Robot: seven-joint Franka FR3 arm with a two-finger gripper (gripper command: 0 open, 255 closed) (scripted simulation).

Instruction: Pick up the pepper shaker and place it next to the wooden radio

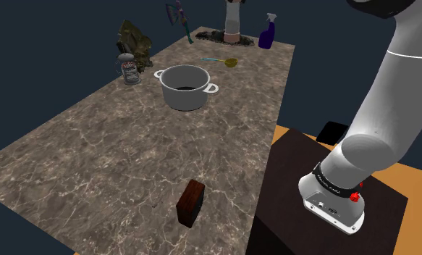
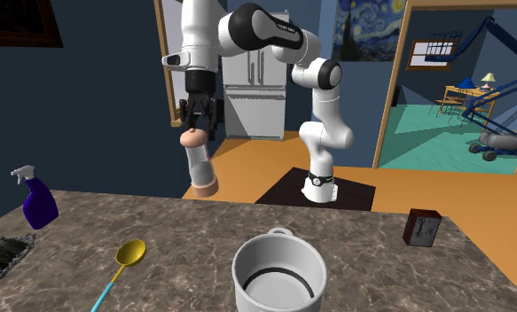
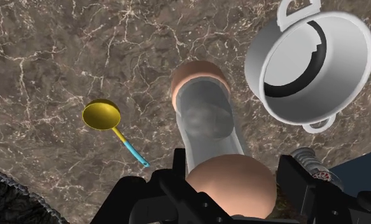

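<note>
**Shaker held up over the desk**

The pincer (image 2: 198,127) is clenched on the top cap of the pepper shaker (image 2: 199,165), a tall clear tube with tan ends. It hangs upright in the upper left of the second exterior view, off the marbled desk (image 2: 354,239). The brown radio (image 2: 422,227) stands at the right, well apart. A white pot (image 2: 278,275) sits at lower centre.
</note>
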